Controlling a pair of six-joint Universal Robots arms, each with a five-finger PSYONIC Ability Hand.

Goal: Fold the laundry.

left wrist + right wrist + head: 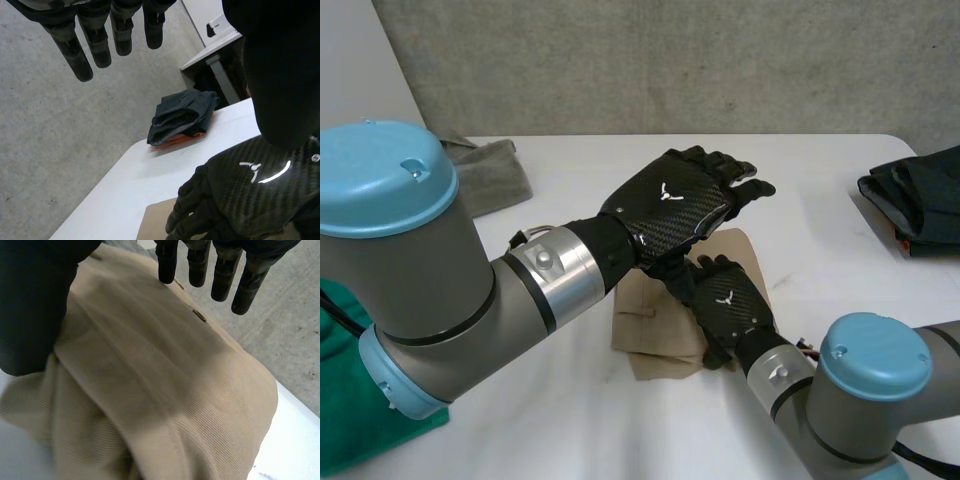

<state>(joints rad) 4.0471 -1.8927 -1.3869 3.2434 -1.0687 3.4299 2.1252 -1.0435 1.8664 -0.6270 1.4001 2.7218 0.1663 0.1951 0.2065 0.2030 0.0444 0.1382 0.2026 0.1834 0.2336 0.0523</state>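
Note:
A folded tan cloth point(650, 330) lies in the middle of the white table point(570, 420). My right hand point(730, 305) rests open on the cloth's right part, palm down. In the right wrist view its straight fingers point(199, 262) hover just over the ribbed tan cloth point(165, 380), holding nothing. My left hand point(675, 205) hangs open in the air above the cloth and above the right hand. In the left wrist view its fingers point(97, 40) are straight and empty, with the right hand point(250, 185) and a corner of the tan cloth point(155, 220) below.
A dark folded pile with an orange layer point(920, 200) point(182, 117) sits at the table's right edge. A grey-green cloth point(490, 170) lies at the back left. Something green point(340, 410) shows at the near left, beside my left arm.

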